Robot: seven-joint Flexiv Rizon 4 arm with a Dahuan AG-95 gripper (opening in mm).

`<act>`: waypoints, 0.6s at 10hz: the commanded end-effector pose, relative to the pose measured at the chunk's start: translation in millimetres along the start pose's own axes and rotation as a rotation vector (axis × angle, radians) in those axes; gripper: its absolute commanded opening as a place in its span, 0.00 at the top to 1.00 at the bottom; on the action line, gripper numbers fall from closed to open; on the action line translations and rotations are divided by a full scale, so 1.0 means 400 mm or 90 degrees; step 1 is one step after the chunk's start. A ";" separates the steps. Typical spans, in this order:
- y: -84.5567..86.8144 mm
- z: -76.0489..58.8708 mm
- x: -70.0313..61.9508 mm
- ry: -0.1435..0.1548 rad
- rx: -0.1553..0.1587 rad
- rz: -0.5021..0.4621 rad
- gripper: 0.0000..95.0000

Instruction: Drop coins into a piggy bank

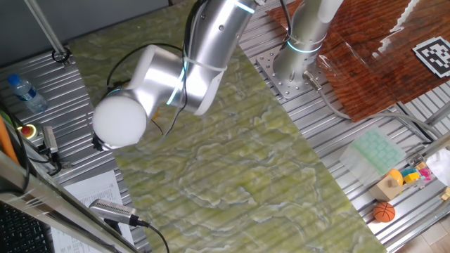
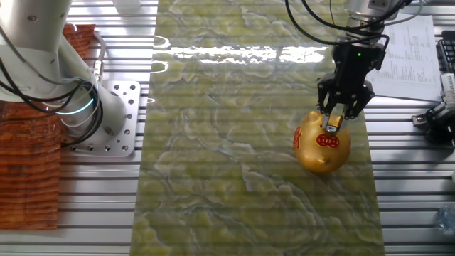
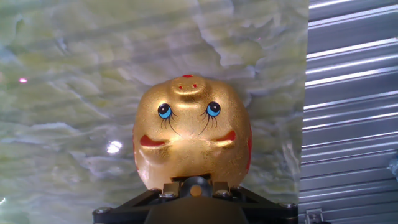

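One coin (image 3: 196,188) is sitting pinched between the gripper (image 2: 333,125) fingers, which are closing on its edges right at the top of the piggy bank (image 2: 323,147). In the hand view the dark little disc is showing at the lower edge, with the gold pig's face, blue eyes and red nostrils just beyond it. In the other fixed view the fingers are just above the red marking on the pig's back, and the pig is standing on the green marbled mat (image 2: 234,142) near its right border.

The slot itself is not showing, so whether the coin is lining up with it cannot be told. If it is sitting crooked or off the slot, it is likely to jam, or slip off the glossy back and roll onto the ribbed metal table (image 2: 409,178). Pushing down may also tip the round pig.

Nothing is blocking the way. Farther off, papers (image 2: 405,57) are lying beyond the pig, a water bottle (image 1: 27,92) is lying at one table edge, and a small basketball (image 1: 384,211) is resting among toys at another.
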State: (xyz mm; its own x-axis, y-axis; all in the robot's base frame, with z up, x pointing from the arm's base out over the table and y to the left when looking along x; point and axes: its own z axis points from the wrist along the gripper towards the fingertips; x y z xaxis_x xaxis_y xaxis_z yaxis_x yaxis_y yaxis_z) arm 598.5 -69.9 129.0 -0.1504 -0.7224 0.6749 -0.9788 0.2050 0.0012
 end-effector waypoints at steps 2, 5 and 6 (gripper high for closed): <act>-0.003 -0.002 -0.002 0.010 0.002 -0.010 1.00; -0.005 -0.002 -0.007 0.027 0.003 -0.019 1.00; -0.005 -0.002 -0.007 0.031 0.002 -0.017 1.00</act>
State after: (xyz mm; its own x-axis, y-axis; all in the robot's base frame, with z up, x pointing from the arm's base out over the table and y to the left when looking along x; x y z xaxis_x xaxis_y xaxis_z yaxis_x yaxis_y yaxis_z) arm 601.2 -67.9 128.0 -0.1174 -0.6904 0.7138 -0.9824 0.1859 0.0182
